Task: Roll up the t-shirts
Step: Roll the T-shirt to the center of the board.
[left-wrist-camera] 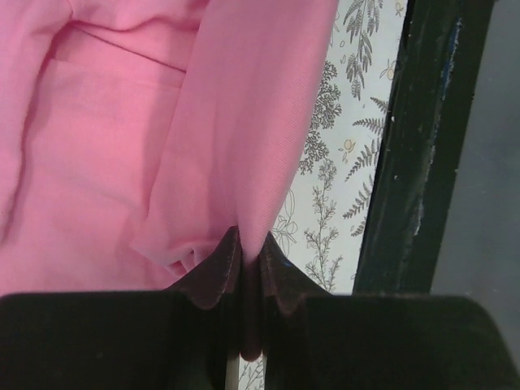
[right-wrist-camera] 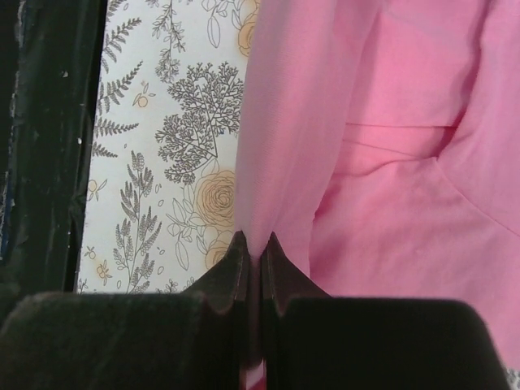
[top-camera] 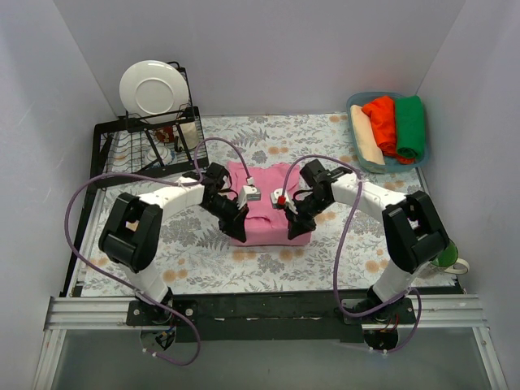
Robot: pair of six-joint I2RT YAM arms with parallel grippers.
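The pink t-shirt (top-camera: 264, 213) lies folded in the middle of the floral table cover. My left gripper (top-camera: 233, 219) is shut on the shirt's near left edge; the left wrist view shows the pink cloth (left-wrist-camera: 244, 146) pinched between the jaws of that gripper (left-wrist-camera: 250, 244). My right gripper (top-camera: 294, 218) is shut on the near right edge; the right wrist view shows the cloth (right-wrist-camera: 284, 146) pinched at that gripper (right-wrist-camera: 253, 244). The cream (top-camera: 366, 138), orange-red (top-camera: 382, 123) and green (top-camera: 410, 126) t-shirts lie rolled in a blue basket (top-camera: 356, 101) at the back right.
A black dish rack (top-camera: 130, 142) with a white plate (top-camera: 153, 89) stands at the back left. A black frame bar (top-camera: 268, 307) runs along the table's near edge. A green object (top-camera: 447, 258) sits by the right arm's base.
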